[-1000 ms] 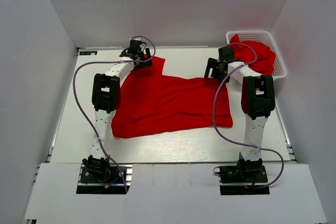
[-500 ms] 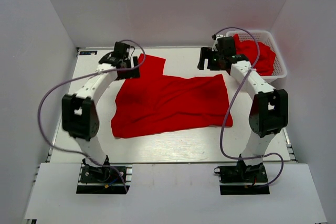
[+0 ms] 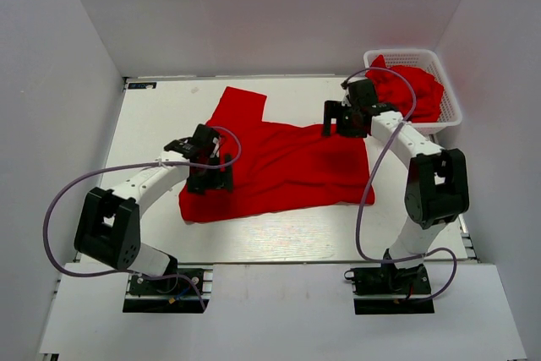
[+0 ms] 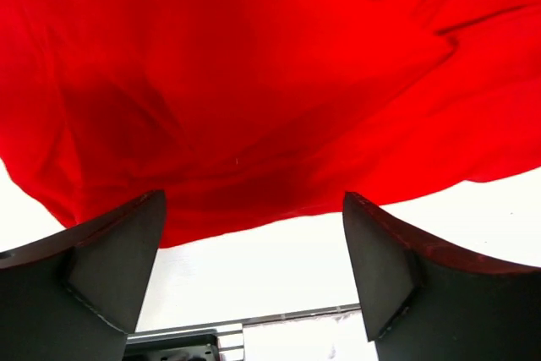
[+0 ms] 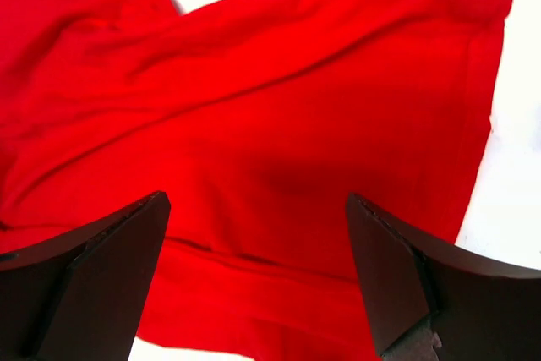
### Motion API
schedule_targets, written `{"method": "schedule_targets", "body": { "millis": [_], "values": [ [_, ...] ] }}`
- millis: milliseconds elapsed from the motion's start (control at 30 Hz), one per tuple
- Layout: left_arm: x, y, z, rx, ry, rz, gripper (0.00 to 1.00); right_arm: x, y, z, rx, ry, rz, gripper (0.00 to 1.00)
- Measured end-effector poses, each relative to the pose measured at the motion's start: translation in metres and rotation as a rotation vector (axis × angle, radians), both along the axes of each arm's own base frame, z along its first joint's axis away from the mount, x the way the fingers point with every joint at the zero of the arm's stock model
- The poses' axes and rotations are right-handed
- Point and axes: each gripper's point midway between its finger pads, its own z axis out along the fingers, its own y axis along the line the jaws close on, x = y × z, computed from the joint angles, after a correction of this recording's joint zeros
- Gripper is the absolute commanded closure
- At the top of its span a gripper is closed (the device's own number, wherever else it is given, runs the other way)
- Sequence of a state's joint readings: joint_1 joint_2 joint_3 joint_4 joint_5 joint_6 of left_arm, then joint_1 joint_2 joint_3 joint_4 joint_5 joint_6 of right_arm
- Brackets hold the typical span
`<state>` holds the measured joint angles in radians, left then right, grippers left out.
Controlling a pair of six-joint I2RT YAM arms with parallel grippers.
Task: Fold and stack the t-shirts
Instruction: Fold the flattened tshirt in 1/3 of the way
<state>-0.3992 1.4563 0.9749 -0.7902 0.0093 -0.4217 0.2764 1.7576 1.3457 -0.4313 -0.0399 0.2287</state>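
Note:
One red t-shirt [image 3: 279,162] lies spread on the white table [image 3: 152,124], a sleeve pointing to the far side. My left gripper [image 3: 210,182] hovers over the shirt's near-left part, open and empty. In the left wrist view the shirt [image 4: 254,82] fills the top, and its hem edge crosses just above my left gripper [image 4: 254,272], which frames bare table. My right gripper [image 3: 341,120] hangs open over the shirt's far-right corner. In the right wrist view red cloth [image 5: 279,124] lies under my right gripper [image 5: 254,285]. More red t-shirts [image 3: 416,90] sit bunched in the basket.
The white lattice basket [image 3: 404,54] stands at the far right corner, close to the right arm's elbow. White walls enclose the table on three sides. A metal rail [image 4: 279,320] runs along the table's near edge. Purple cables loop from both arms.
My left gripper has swung from the far-left sleeve back toward me, to the shirt's near-left part. My right gripper has shifted slightly nearer, over the far-right corner. The shirt has not visibly moved.

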Motion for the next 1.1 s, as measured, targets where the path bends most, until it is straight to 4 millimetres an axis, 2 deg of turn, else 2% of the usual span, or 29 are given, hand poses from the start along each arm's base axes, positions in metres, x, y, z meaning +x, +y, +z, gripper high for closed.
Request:
{"method": "schedule_targets", "body": {
  "millis": [133, 267, 433, 633, 867, 1000, 1067, 1100],
  "values": [
    [-0.009, 0.004, -0.009, 0.008, 0.012, 0.027, 0.10, -0.005, -0.002, 0.009, 0.002, -0.011, -0.005, 0.10],
    [0.001, 0.003, -0.011, 0.010, -0.033, 0.044, 0.10, -0.005, -0.003, 0.018, 0.006, -0.033, -0.007, 0.10],
    [0.015, 0.003, -0.016, 0.022, -0.073, 0.052, 0.10, -0.006, -0.004, 0.017, 0.002, -0.030, -0.011, 0.10],
    [0.016, 0.012, -0.026, 0.064, -0.054, 0.068, 0.15, -0.008, -0.005, 0.016, -0.004, -0.023, -0.017, 0.10],
    [0.014, 0.017, -0.032, 0.089, -0.049, 0.075, 0.34, -0.010, -0.008, 0.014, -0.015, -0.014, -0.025, 0.10],
    [0.016, 0.016, -0.038, 0.091, -0.038, 0.076, 0.60, -0.011, -0.014, 0.012, -0.039, -0.013, -0.047, 0.10],
    [0.016, 0.015, -0.038, 0.088, -0.041, 0.071, 0.68, -0.014, -0.016, 0.011, -0.044, -0.010, -0.052, 0.10],
    [0.017, 0.015, -0.038, 0.086, -0.043, 0.072, 0.79, -0.015, -0.016, 0.012, -0.044, -0.011, -0.055, 0.10]
  ]
}}
